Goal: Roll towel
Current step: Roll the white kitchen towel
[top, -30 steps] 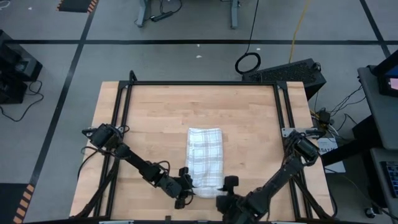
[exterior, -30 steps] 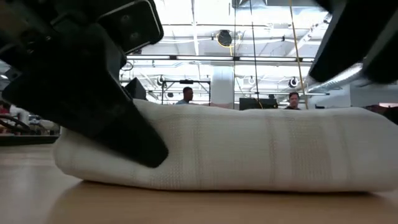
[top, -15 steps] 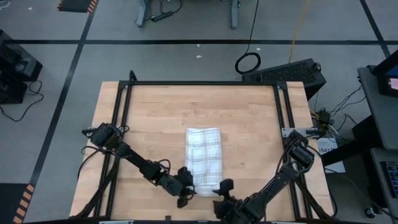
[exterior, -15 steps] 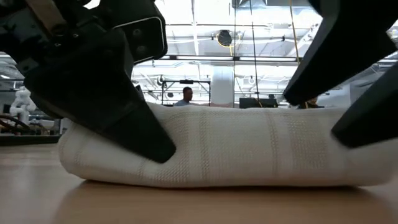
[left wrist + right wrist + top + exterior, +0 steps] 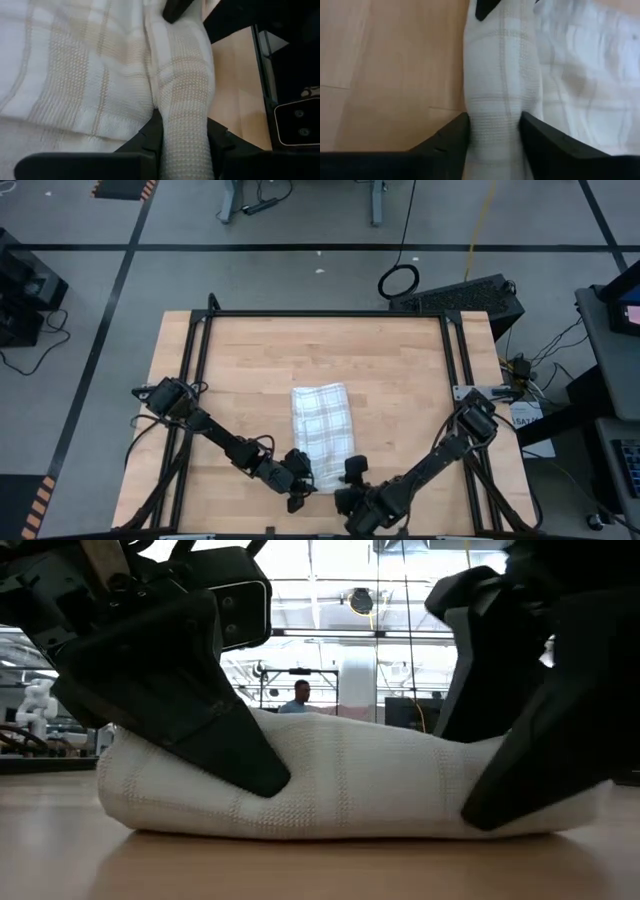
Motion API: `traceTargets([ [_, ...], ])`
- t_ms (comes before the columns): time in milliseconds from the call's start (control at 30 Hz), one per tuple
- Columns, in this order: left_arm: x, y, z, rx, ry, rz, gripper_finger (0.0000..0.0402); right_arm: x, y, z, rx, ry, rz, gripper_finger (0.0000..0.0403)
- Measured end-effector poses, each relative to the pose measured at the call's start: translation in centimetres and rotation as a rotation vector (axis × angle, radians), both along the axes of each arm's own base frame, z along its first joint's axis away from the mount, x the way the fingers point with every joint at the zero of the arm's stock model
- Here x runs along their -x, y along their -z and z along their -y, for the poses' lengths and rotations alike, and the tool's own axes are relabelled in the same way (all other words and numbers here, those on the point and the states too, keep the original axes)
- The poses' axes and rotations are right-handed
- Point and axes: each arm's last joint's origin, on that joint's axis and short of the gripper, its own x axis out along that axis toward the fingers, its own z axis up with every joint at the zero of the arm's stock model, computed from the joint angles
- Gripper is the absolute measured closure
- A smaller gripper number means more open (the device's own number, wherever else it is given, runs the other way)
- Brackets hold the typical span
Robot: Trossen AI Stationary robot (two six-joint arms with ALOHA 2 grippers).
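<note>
The white plaid towel (image 5: 322, 425) lies as a folded strip running from far to near in the middle of the table, its near end turned over into a thick roll (image 5: 340, 780). My left gripper (image 5: 303, 480) is shut on the roll's left end. At the roll's right end, my right gripper (image 5: 350, 472) is still part open, closing on the cloth. The low view has the left gripper (image 5: 210, 730) at the picture's left and the right gripper (image 5: 520, 740) at its right. My left gripper pinches the rolled near edge (image 5: 186, 112) at its left end between its two fingers (image 5: 150, 132), several layers thick. The fingers slant down from the near left, along the roll. The roll rests on the table. My right gripper is closing on the same rolled edge (image 5: 499, 107) at its right end, a finger (image 5: 454, 132) on either side. It slants down from the near right, along the roll. The cloth is dented in where the fingers meet it (image 5: 480, 755) and lies on the table.
The bare wooden tabletop (image 5: 250, 360) spreads on all sides of the towel, bounded by a black frame (image 5: 320, 313) along its far edge and sides. Beyond the table the low view shows people (image 5: 298, 695) in the room.
My right gripper has come down and toward the towel, from above its near right end, and is closing on the roll there, denting it. My left gripper has rolled its wrist in place. The towel has slid slightly toward the table's left.
</note>
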Motion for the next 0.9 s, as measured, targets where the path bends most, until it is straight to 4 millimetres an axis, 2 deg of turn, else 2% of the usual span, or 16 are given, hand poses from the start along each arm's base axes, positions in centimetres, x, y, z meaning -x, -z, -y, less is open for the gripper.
traceTargets([
  [167,0.2,0.0,0.3,-0.044,0.031,0.021,0.0298,-1.0,-0.1,1.3,-0.076,0.004,-0.063,0.0274],
  [333,0.7,-0.6,0.8,-0.112,0.112,0.036,0.0229,-1.8,-0.1,2.3,-0.162,0.004,-0.123,0.0308],
  [533,2.9,-3.0,0.2,-0.217,0.137,-0.086,0.0155,-2.8,0.0,3.5,-0.261,0.016,-0.18,0.0329],
  [700,5.2,-6.0,0.6,-0.354,0.1,-0.041,0.014,-3.3,0.0,4.3,-0.311,0.037,-0.199,0.0333],
  [833,6.7,-7.3,2.9,-0.49,0.103,0.138,0.014,-3.9,0.0,5.0,-0.368,0.057,-0.209,0.0334],
  [900,7.2,-7.3,4.1,-0.549,0.11,0.212,0.014,-4.2,0.0,5.3,-0.394,0.068,-0.21,0.0334],
])
